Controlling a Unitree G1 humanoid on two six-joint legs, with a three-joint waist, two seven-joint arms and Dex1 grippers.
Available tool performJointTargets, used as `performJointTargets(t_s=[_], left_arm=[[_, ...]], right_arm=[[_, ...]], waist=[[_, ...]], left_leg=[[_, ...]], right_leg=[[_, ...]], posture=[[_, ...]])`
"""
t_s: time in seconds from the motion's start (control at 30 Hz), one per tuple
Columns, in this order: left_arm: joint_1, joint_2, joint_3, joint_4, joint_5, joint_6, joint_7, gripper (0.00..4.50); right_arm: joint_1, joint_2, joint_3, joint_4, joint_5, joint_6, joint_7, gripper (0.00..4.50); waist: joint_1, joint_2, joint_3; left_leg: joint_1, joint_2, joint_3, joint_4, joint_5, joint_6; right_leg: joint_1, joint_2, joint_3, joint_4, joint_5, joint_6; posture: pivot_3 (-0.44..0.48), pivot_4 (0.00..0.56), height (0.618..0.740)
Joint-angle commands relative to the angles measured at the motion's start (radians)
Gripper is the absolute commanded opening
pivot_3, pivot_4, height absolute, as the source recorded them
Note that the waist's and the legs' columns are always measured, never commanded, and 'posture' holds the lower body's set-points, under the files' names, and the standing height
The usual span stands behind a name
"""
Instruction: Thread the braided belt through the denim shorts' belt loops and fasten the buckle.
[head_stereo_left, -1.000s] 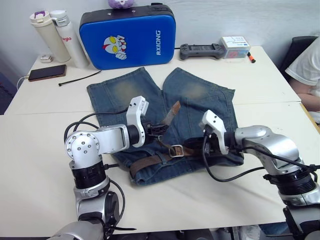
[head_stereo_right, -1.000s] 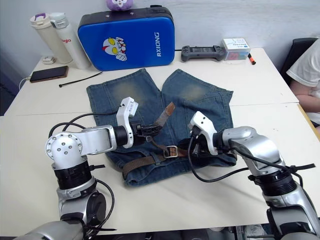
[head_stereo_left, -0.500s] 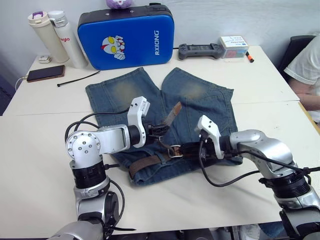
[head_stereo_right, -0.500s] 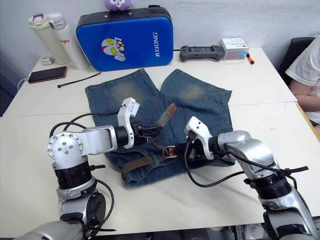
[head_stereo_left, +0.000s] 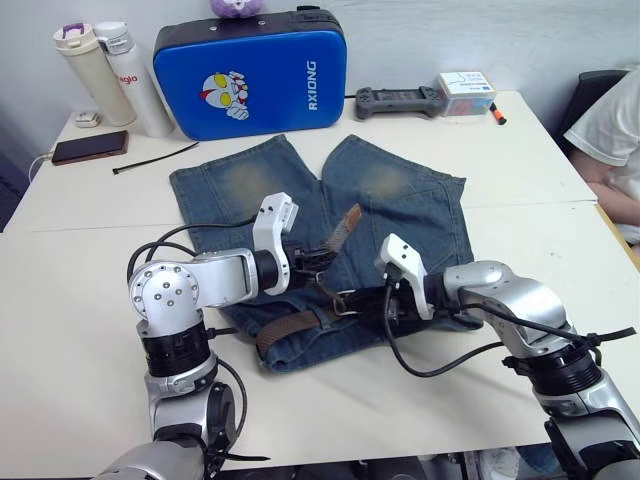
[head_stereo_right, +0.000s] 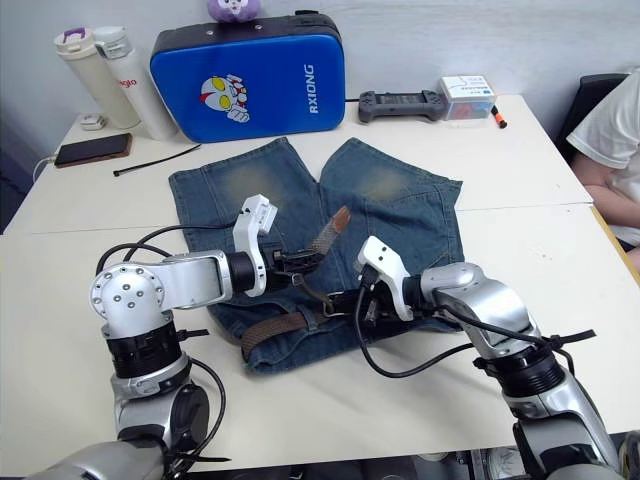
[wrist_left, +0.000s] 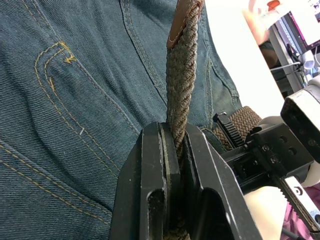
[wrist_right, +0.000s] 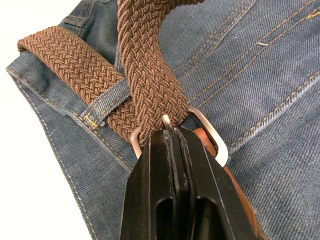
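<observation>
The denim shorts (head_stereo_left: 400, 200) lie flat on the white table, waistband toward me. The braided belt (head_stereo_left: 290, 325) runs along the waistband, under a belt loop (wrist_right: 102, 102), and through the silver buckle (wrist_right: 211, 136). Its free end rises at a slant to the leather tip (head_stereo_left: 348, 218). My left gripper (wrist_left: 172, 137) is shut on this free end just below the tip and holds it off the cloth. My right gripper (wrist_right: 172, 134) is shut at the buckle's prong, where the strap passes through. The two grippers (head_stereo_left: 315, 258) (head_stereo_left: 358, 298) sit close together over the middle of the waistband.
At the back stand a blue padded case (head_stereo_left: 250, 70) and two bottles (head_stereo_left: 100, 75). A phone (head_stereo_left: 88, 147) and a black cable tie (head_stereo_left: 155, 157) lie at the back left, a controller (head_stereo_left: 395, 100) and a box (head_stereo_left: 465, 90) at the back right. A person (head_stereo_left: 615, 130) sits at the right edge.
My right gripper has slid left along the waistband up to the buckle. The left gripper keeps the belt's free end raised in about the same spot.
</observation>
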Motion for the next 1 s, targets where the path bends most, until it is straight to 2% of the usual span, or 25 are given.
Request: performJointTargets(t_s=[0.03,0.37,0.53,0.6,0.7,0.8,1.0], left_arm=[[-0.006,0.013,-0.007,-0.039,-0.027,-0.008,-0.018,0.0],[-0.059,0.009,0.027,-0.02,-0.03,-0.008,-0.052,0.0],[-0.012,0.139,0.061,-0.019,-0.058,-0.008,-0.123,0.0],[0.009,0.164,0.081,-0.009,-0.052,-0.009,-0.152,0.0],[0.029,0.215,0.054,-0.026,-0.016,-0.034,-0.187,0.0],[0.017,0.211,0.087,-0.017,-0.016,-0.055,-0.201,0.0],[-0.041,0.155,0.123,0.025,-0.029,-0.063,-0.188,0.0]], right_arm=[[-0.016,0.018,0.044,0.029,-0.022,-0.032,0.03,0.06],[-0.055,0.029,0.18,0.126,-0.16,-0.143,0.1,0.06],[-0.067,0.039,0.241,0.141,-0.223,-0.168,0.11,0.06],[-0.074,0.049,0.264,0.151,-0.247,-0.175,0.109,0.06],[-0.091,0.059,0.303,0.167,-0.291,-0.187,0.105,0.06],[-0.113,0.065,0.358,0.176,-0.36,-0.214,0.109,0.06],[-0.139,0.07,0.439,0.184,-0.481,-0.266,0.114,0.06]], waist=[[-0.001,0.0,0.0],[-0.02,-0.001,-0.001],[-0.036,-0.002,-0.003],[-0.038,-0.002,-0.004],[-0.043,-0.006,-0.008],[-0.047,-0.008,-0.011],[-0.047,-0.009,-0.012]], left_leg=[[0.0,0.0,0.0,0.0,0.0,0.0],[0.001,0.001,0.0,0.0,0.0,-0.001],[0.004,0.002,0.0,-0.002,-0.001,-0.003],[0.006,0.003,0.0,-0.002,-0.002,-0.003],[0.006,0.003,-0.001,-0.002,-0.002,-0.003],[0.008,0.004,-0.001,-0.003,-0.002,-0.004],[0.026,0.007,-0.003,-0.005,-0.009,-0.007]], right_leg=[[0.0,0.0,0.0,0.0,0.0,0.0],[0.0,0.0,0.0,0.0,0.0,0.0],[0.0,0.001,-0.002,0.001,0.0,-0.001],[0.0,0.001,-0.002,0.002,0.0,-0.001],[0.0,0.001,-0.003,0.001,0.0,-0.001],[0.001,0.002,-0.003,0.001,0.001,-0.003],[0.015,0.007,-0.003,-0.001,0.0,-0.006]], posture=[[0.0,0.15,0.74],[0.0,0.15,0.74],[0.0,0.15,0.74],[0.0,0.15,0.74],[0.0,0.15,0.74],[0.0,0.15,0.74],[0.0,0.15,0.74]])
